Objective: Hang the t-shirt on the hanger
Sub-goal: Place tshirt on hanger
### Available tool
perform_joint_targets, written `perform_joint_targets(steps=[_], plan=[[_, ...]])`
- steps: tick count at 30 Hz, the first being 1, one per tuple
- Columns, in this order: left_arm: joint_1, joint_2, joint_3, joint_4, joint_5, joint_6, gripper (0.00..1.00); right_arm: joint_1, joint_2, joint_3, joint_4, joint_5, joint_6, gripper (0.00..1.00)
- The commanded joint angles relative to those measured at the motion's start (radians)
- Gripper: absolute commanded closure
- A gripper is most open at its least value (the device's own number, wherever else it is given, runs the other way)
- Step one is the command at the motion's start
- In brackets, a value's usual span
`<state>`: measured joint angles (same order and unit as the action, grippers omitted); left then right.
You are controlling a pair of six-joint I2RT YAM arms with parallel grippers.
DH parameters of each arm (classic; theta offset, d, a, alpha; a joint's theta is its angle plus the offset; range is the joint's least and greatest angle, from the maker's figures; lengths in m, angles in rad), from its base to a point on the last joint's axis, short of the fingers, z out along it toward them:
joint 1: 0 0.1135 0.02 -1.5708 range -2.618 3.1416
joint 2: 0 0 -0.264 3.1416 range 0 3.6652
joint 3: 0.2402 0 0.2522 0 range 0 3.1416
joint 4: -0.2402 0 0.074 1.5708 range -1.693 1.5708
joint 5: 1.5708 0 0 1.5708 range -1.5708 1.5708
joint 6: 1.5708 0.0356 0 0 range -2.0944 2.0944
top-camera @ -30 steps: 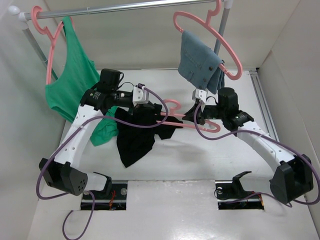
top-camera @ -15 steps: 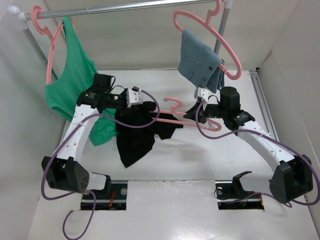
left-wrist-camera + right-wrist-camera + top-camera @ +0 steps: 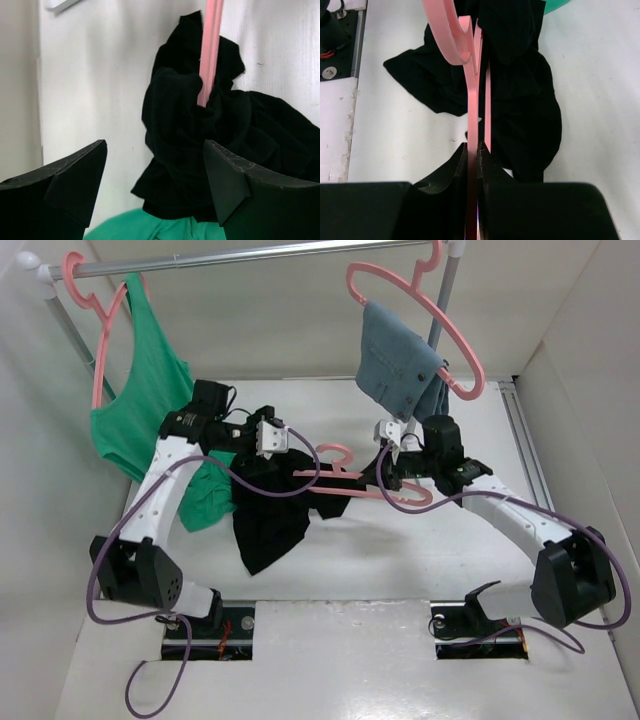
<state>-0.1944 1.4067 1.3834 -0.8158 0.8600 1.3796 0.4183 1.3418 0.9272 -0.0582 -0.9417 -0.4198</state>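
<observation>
White table (image 3: 400, 555), right hand (image 3: 472, 148) clamping hanger (image 3: 471, 95)

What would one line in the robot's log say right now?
left fingers: open, near black t-shirt | right fingers: shut on pink hanger | status: t-shirt bunched at one hanger end, not spread

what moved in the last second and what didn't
The left gripper drew back a little to the left; its jaws are open, not holding the t-shirt. The right gripper, shut on the hanger, nudged it slightly left. The shirt stays bunched over the hanger's left end; the green top and grey garment hang unchanged.
</observation>
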Motion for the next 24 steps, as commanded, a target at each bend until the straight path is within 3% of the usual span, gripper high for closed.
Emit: perform_joint_targets(steps=[1,2,8,12,17,21,24], plan=[[-0.033,0.119,0.114,-0.258,0.053,0.221,0.25,0.019,-0.001,0.059,0.057,-0.031,-0.017,1.0],[-0.033,0.147,0.138,-0.311,0.053,0.264,0.25,0.019,-0.001,0.059,0.057,-0.031,-0.017,1.0],[-0.053,0.224,0.071,-0.281,0.043,0.299,0.29,0.028,-0.001,0.068,0.057,0.003,-0.017,1.0],[-0.062,0.242,0.06,-0.206,0.034,0.236,0.6,0.037,-0.001,0.068,0.057,0.003,-0.017,1.0],[-0.071,0.252,0.06,-0.206,0.079,0.245,0.82,0.037,0.017,0.102,0.057,0.014,-0.017,1.0],[-0.091,0.261,0.109,-0.284,0.152,0.286,0.84,0.046,0.06,0.168,0.057,0.014,-0.026,1.0],[-0.091,0.261,0.141,-0.315,0.214,0.285,0.8,0.059,0.085,0.211,0.057,0.004,-0.027,1.0]])
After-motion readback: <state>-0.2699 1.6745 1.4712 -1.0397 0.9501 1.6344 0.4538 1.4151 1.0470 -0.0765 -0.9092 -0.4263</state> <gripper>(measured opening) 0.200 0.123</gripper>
